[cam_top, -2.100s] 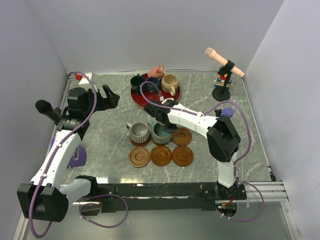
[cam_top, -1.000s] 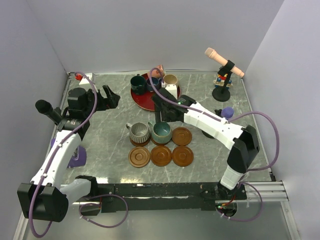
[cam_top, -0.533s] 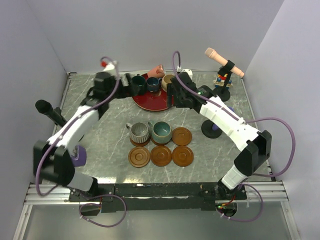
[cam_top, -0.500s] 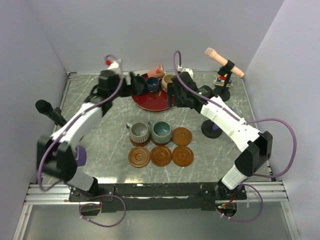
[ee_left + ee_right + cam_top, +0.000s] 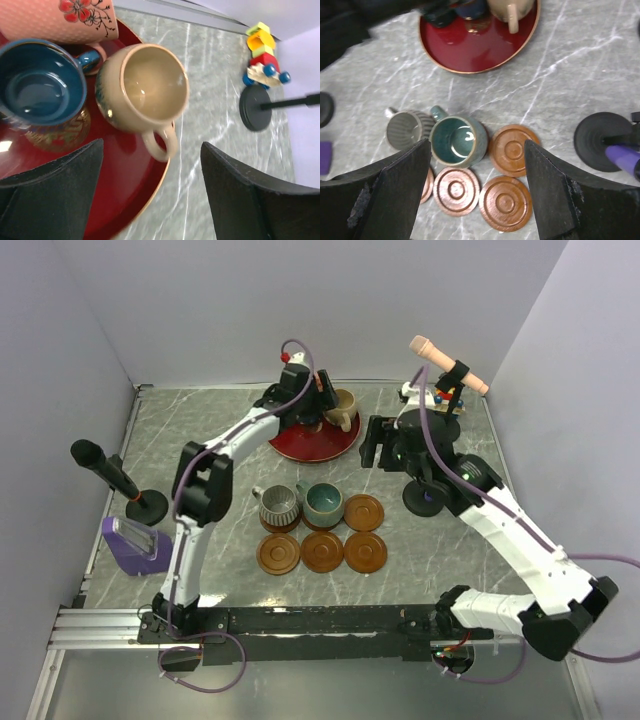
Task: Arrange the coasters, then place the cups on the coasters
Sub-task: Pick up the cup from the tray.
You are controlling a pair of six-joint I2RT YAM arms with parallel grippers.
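Four bare coasters (image 5: 322, 551) lay on the desk (image 5: 180, 430) on the near side of the red plate (image 5: 315, 445). Three formed a row farthest from the plate, and one lay closer to it at the right end of a second row. In that second row, left of the lone coaster, stood the grey ribbed cup (image 5: 280, 507) and the teal cup (image 5: 324, 504), side by side and upright. Coasters lay under them.

On the plate itself, the beige cup (image 5: 145, 90) stood upright near the right rim, its handle turned toward the rim. The dark blue cup (image 5: 40, 87) stood just left of it. The terracotta-pink cup (image 5: 75, 17), printed with flowers, lay on its side at the plate's far edge.

The left hand (image 5: 152, 145) hovered over the plate just short of the beige cup, its fingers spread wide and gripping nothing. The right hand (image 5: 477, 145) hung above the desk just right of the plate, likewise released, with nothing between its fingers.

Farther right of the plate stood a peach microphone (image 5: 448, 365) on a black stand, with a coloured toy (image 5: 262, 57) beside its base.
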